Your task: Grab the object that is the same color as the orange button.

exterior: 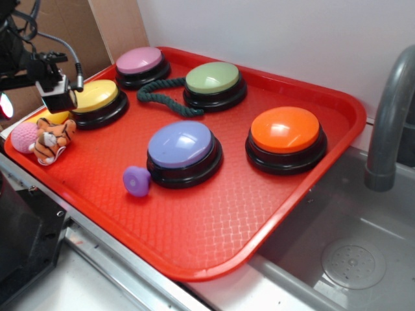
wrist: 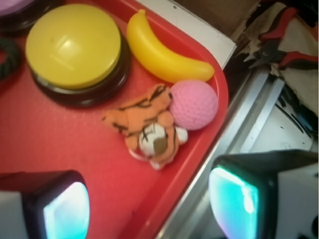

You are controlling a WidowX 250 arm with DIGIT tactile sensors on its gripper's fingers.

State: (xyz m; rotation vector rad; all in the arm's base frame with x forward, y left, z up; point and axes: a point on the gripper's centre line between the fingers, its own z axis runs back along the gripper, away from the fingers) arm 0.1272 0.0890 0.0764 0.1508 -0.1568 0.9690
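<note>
Five buttons show in our exterior view on the red tray (exterior: pixel 311 97), among them the orange button (exterior: pixel 286 131) at its right; the plush tiger (exterior: pixel 52 138) lies at the left corner, touching the pink ball (exterior: pixel 24 137). Our wrist view alone reveals the whole yellow banana (wrist: pixel 162 52) behind them. The gripper (wrist: pixel 149 201) hangs open, fingers spread apart, tiger ahead between them.

The banana toy (exterior: pixel 47 117) was mostly hidden behind the tiger (exterior: pixel 52 138) and pink ball (exterior: pixel 24 137) in the exterior view, tbh. In the wrist view the gripper (wrist: pixel 149 206) fingers were cropped by the bottom edge. The pliers (wrist: pixel 279 47) were blurred. The faucet (exterior: pixel 391 123) was cut off at the right edge.
</note>
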